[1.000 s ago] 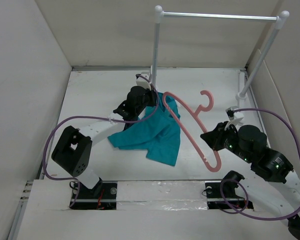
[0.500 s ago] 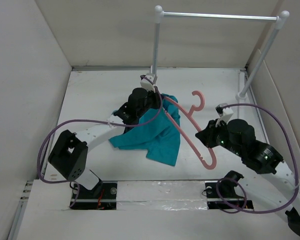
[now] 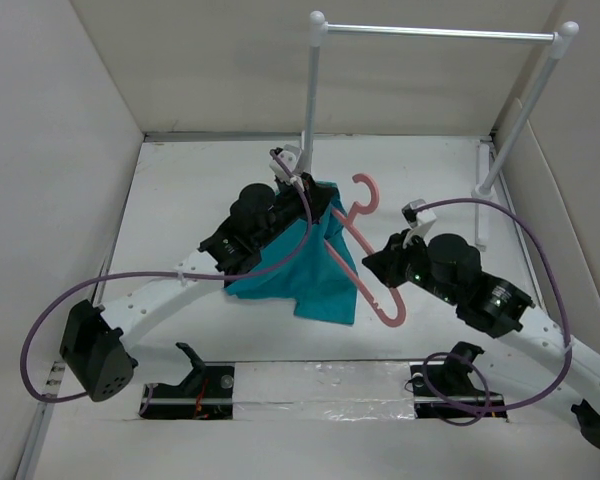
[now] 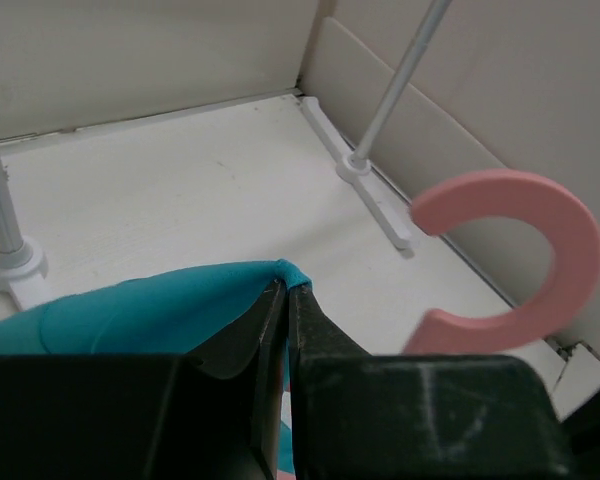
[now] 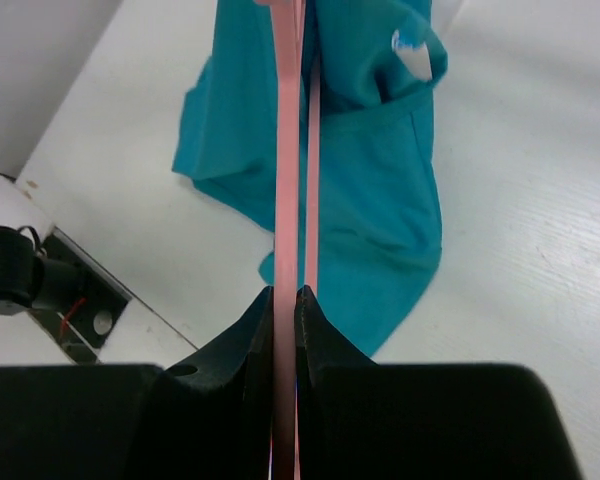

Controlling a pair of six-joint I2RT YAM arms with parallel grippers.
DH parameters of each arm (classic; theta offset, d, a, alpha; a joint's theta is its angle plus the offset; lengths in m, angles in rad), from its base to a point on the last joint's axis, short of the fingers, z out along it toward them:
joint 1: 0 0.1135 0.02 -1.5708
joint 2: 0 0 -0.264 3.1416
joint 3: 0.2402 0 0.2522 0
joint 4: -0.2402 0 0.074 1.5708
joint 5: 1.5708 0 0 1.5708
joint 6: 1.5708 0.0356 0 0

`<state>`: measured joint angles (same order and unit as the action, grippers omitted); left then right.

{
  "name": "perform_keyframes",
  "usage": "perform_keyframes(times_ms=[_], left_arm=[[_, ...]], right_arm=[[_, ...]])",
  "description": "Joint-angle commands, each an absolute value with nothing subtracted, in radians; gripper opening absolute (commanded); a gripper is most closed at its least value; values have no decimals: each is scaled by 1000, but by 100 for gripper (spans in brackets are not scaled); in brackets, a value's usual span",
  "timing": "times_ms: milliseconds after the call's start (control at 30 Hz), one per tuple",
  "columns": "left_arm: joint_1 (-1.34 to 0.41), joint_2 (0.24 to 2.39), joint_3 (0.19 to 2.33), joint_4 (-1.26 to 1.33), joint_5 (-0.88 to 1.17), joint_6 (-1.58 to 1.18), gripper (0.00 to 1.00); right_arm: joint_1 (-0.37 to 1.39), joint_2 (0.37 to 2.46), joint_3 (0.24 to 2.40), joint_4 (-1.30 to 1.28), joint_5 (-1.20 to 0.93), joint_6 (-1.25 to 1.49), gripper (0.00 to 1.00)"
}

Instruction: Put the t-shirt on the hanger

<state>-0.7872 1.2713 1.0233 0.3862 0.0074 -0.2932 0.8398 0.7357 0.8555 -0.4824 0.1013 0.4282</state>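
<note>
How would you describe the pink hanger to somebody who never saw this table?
Find the silver metal rail with white posts at the back. In front of its left post slants a thin salmon-pink plastic hanger with a curved hook, the only pink thing, against the teal-blue cloth t-shirt.

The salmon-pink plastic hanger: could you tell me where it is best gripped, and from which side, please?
Grip the thin salmon-pink plastic hanger on its bare straight bar, coming from the right, away from the teal cloth t-shirt. That stretch is thin and uncovered, so jaws close almost fully; the right gripper is shut on it there.
</note>
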Motion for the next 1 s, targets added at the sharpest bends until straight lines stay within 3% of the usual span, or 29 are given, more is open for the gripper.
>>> perform_keyframes(times_ms=[0, 233, 600, 700, 733, 833, 967], left_arm=[[-836, 1213, 1034, 396, 58, -266, 0], [-905, 1111, 1008, 331, -17, -281, 0], [-1000, 1066, 1038, 244, -50, -233, 0], [-1000, 1031, 1008, 229, -124, -267, 18], [-1000, 994, 997, 245, -171, -273, 29], [-1000, 922, 968, 285, -239, -301, 44], [-1000, 856, 930, 336, -296, -345, 47]], right_arm=[[865, 793, 835, -189, 133, 411, 0], [966, 868, 752, 222, 331, 374, 0], [1011, 1017, 632, 751, 382, 275, 0], [1011, 1011, 606, 807, 393, 270, 0], [1011, 1008, 592, 808, 390, 268, 0], [1011, 1008, 586, 790, 416, 270, 0], [1011, 1006, 548, 834, 416, 270, 0]])
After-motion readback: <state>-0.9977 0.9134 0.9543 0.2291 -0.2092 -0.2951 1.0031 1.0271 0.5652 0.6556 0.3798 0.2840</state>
